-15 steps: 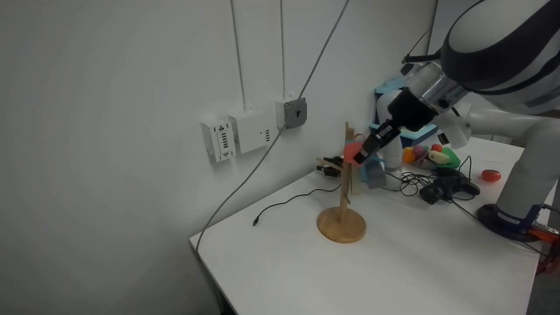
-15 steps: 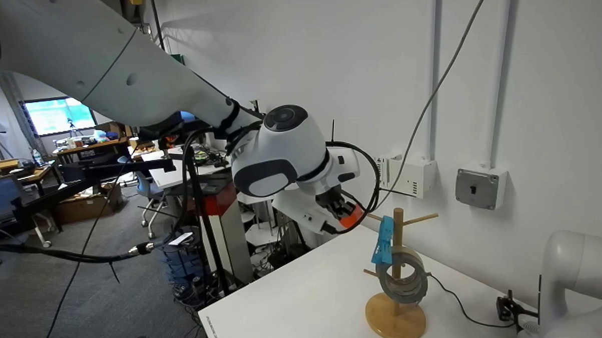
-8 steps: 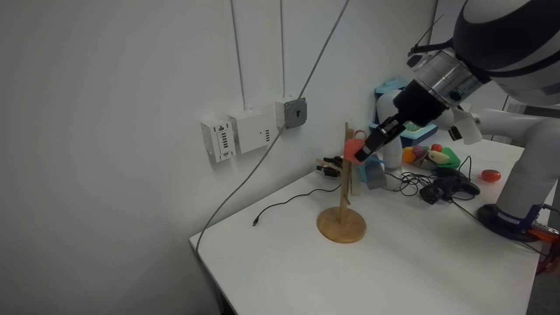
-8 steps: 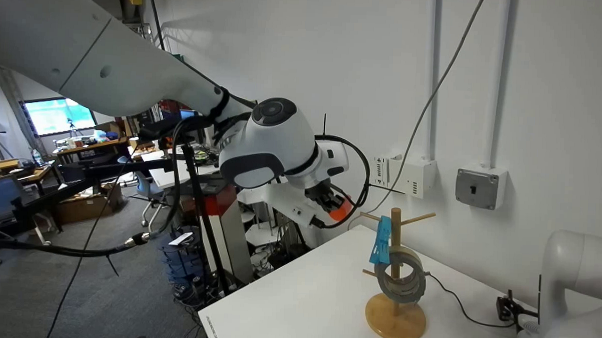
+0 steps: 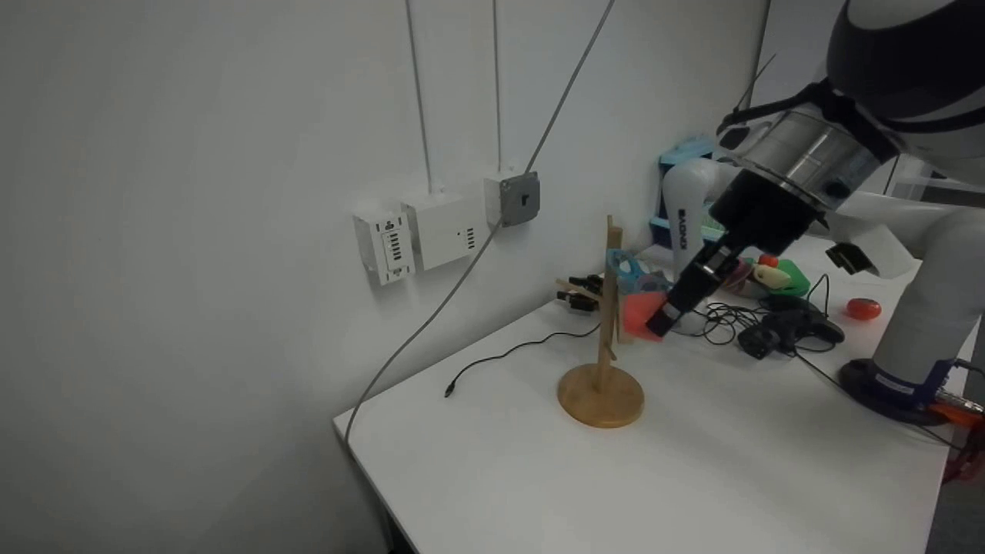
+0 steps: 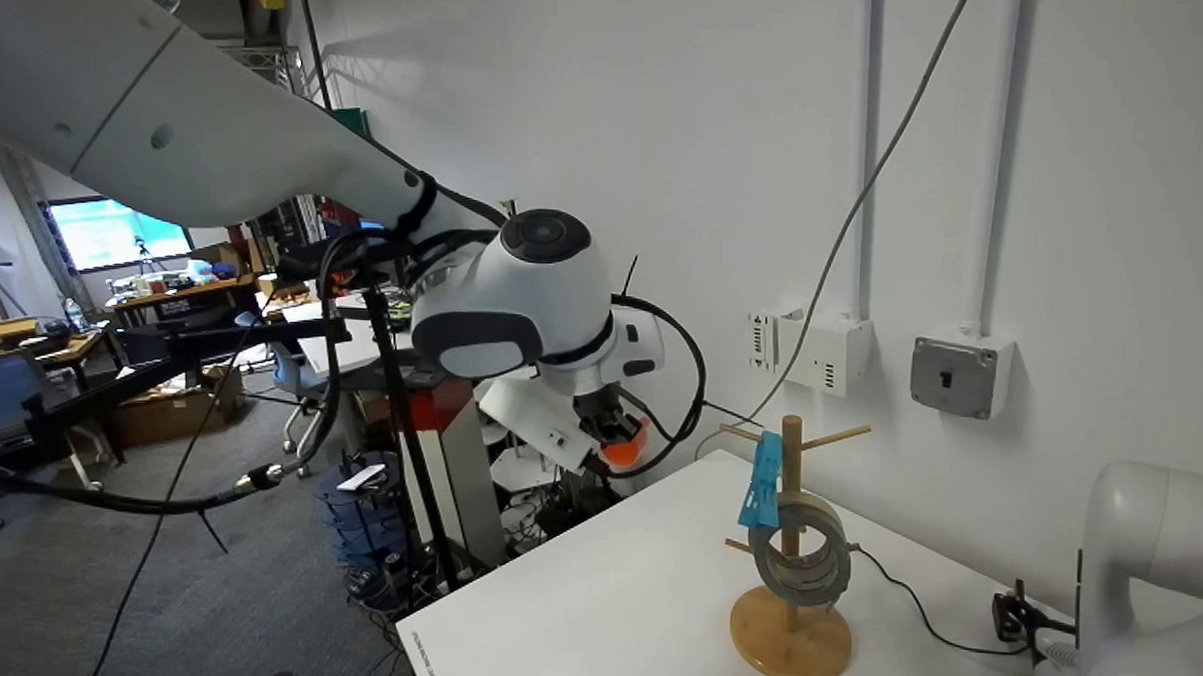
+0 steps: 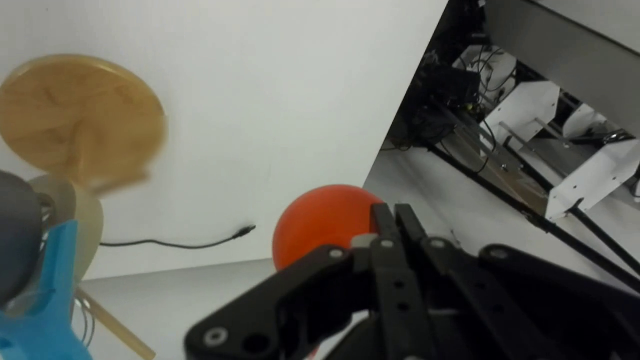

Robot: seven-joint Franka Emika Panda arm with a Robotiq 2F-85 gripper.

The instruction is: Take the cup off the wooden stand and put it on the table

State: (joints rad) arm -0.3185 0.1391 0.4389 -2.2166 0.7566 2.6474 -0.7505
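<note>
Black two-finger gripper (image 7: 391, 212) clamped on small rounded red-orange plastic-looking cup (image 7: 320, 225): probably light, stiff, slightly slippery, best pinched by its wall.

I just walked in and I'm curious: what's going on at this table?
The robot's gripper is holding the red-orange cup in the air. The cup is apart from the wooden stand but not yet set down on the white table. A blue item and a grey ring hang on the stand. So the taking-off looks done; putting the cup down remains.
</note>
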